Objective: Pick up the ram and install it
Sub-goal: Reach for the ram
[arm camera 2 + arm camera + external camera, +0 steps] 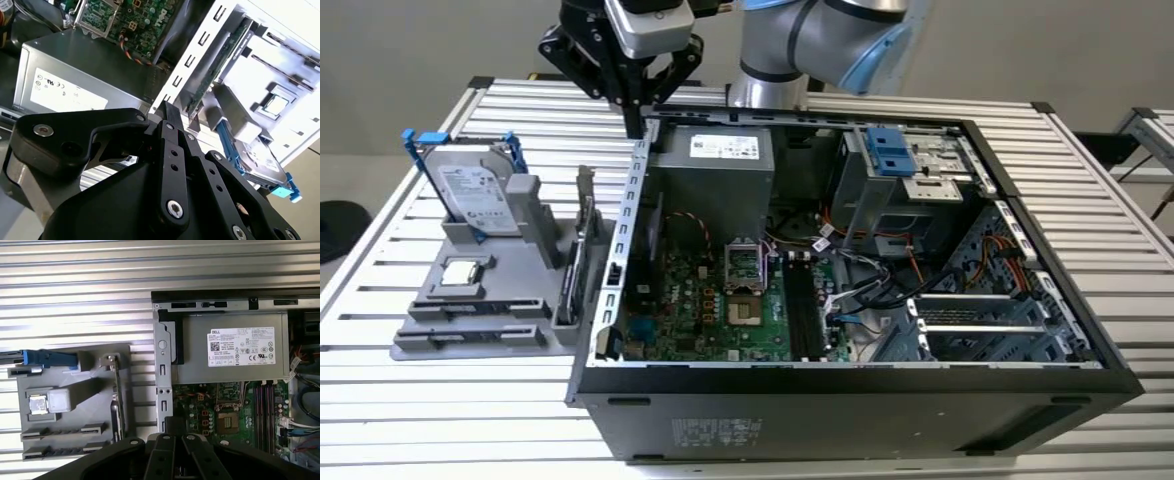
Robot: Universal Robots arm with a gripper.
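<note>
My gripper (636, 130) hangs above the back left corner of the open computer case (854, 400), over its metal edge. Its black fingers (167, 107) are shut, and I see nothing between them. In the first wrist view the fingertips (175, 422) point down at the case wall beside the motherboard (225, 415). The motherboard's long memory slots (801, 310) (262, 410) lie to the right of the processor socket. On the grey fixture (454, 345), two long narrow holders (62, 431) each hold a ram stick. The ram is in view.
The fixture stands at the exterior view's left of the case. It carries a silver hard drive in a blue frame (474, 195), a small square chip (460, 272) and an upright card with a metal bracket (583, 240). A grey power supply (714, 165) fills the case's back corner, below the gripper.
</note>
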